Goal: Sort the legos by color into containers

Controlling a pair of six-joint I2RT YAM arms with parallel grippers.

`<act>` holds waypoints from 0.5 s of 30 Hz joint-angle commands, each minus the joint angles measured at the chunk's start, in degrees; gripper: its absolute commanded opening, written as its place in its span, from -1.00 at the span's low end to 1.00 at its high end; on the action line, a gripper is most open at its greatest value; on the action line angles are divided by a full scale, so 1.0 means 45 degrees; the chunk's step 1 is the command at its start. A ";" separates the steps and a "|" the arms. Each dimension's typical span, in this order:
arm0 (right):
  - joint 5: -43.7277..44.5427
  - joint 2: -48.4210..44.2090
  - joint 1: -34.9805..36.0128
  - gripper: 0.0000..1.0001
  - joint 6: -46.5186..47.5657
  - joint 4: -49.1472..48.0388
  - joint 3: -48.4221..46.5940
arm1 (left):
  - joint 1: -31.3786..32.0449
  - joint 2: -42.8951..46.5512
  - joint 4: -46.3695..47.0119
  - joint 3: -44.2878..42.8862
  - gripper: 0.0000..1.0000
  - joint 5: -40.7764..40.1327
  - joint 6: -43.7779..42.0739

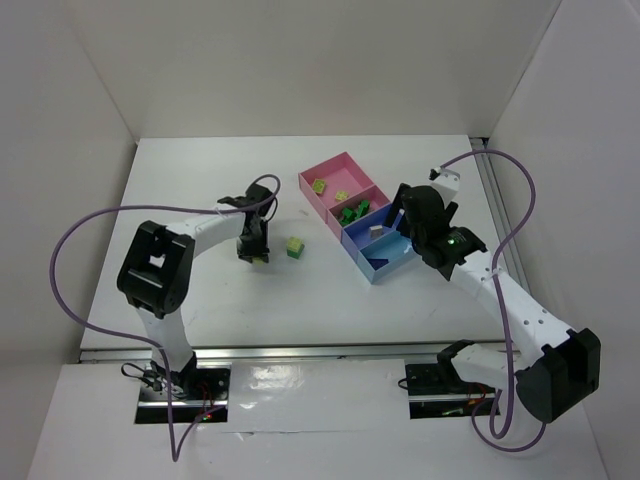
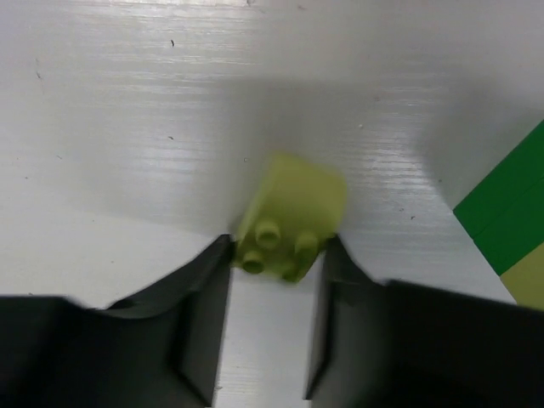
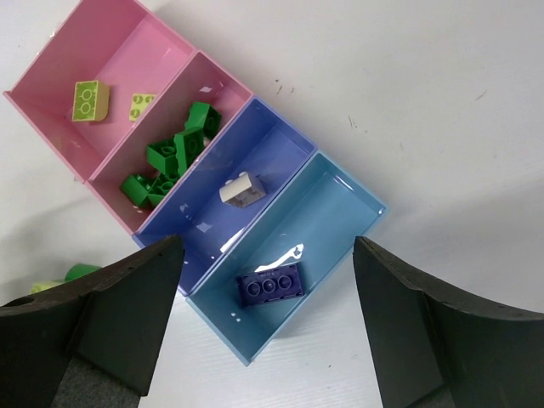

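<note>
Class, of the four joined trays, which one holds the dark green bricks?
The pink tray beside the dark blue tray: it alone holds dark green bricks. The end pink tray has yellow-green ones.

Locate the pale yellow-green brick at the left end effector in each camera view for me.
Top external: pale yellow-green brick under the left end effector, left of centre.
Left wrist: centre frame, between the fingertips.
Right wrist: not in view.
Shared landmark: green-and-yellow brick stack, at the left wrist's right edge, right wrist's lower left.
</note>
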State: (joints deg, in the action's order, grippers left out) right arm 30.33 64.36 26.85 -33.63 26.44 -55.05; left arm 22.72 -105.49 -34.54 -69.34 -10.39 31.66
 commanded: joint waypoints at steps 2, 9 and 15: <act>0.0116 0.0034 0.0107 0.76 -0.0184 -0.0152 -0.0092 | -0.0088 0.0337 -0.0038 -0.0411 -0.37 -0.0132 0.0036; 0.0116 0.0151 0.0107 0.76 -0.0184 -0.0269 -0.0092 | -0.0205 0.1508 -0.0312 -0.1699 -0.54 0.0549 -0.0198; 0.0116 0.0288 0.0107 0.76 -0.0184 -0.0385 -0.0092 | 0.0048 0.1784 -0.0312 -0.3514 -0.54 0.1642 -0.0336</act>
State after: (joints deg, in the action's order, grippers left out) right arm 30.17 65.36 26.87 -33.63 26.41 -55.05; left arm 22.33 -99.39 -36.10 -80.68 -6.90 31.44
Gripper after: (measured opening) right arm 0.877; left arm 0.327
